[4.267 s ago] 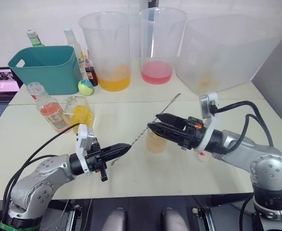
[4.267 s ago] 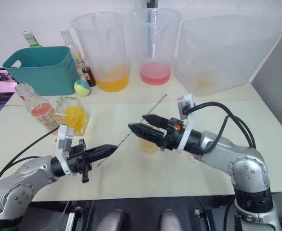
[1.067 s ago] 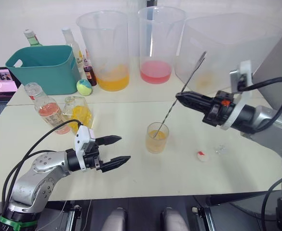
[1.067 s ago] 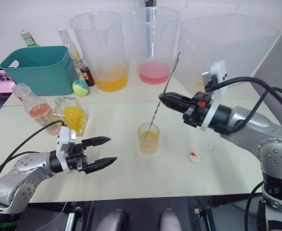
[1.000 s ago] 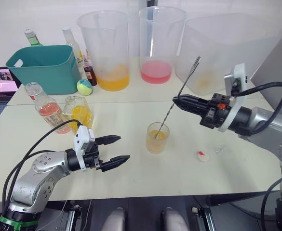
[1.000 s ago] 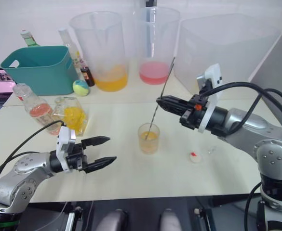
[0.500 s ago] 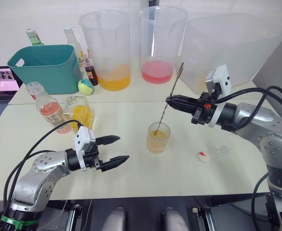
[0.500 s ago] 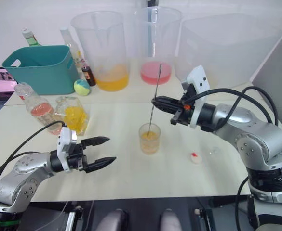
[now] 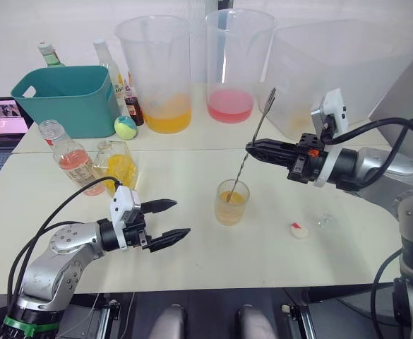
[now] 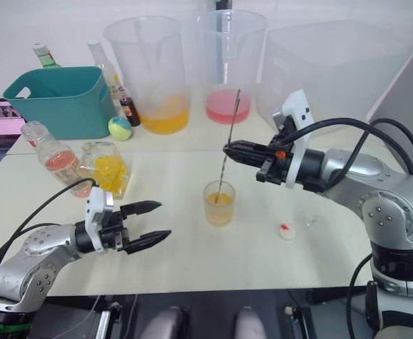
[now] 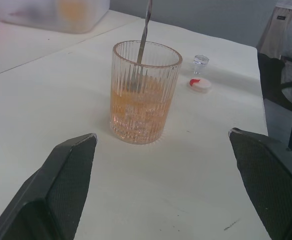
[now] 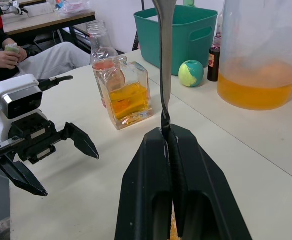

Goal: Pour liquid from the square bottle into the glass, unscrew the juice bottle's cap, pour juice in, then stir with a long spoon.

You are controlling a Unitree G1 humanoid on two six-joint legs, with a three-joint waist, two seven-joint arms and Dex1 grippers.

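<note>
We stir with the right hand [image 10: 227,150], closed on the stem of the long spoon [image 9: 252,141]; we keep the forked end low in the glass [image 9: 231,202] and circle gently, off the wall. The left hand [image 9: 176,219] hovers wide open and empty (ready to steady the glass). The ribbed glass stands mid-tabletop [image 9: 192,169], apparently about half full of orange liquid.

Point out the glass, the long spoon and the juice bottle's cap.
the glass [image 9: 231,203]: left eye view, on its side wall.
the long spoon [image 9: 261,121]: left eye view, on the upper stem.
the juice bottle's cap [image 9: 298,229]: left eye view, on its top.
</note>
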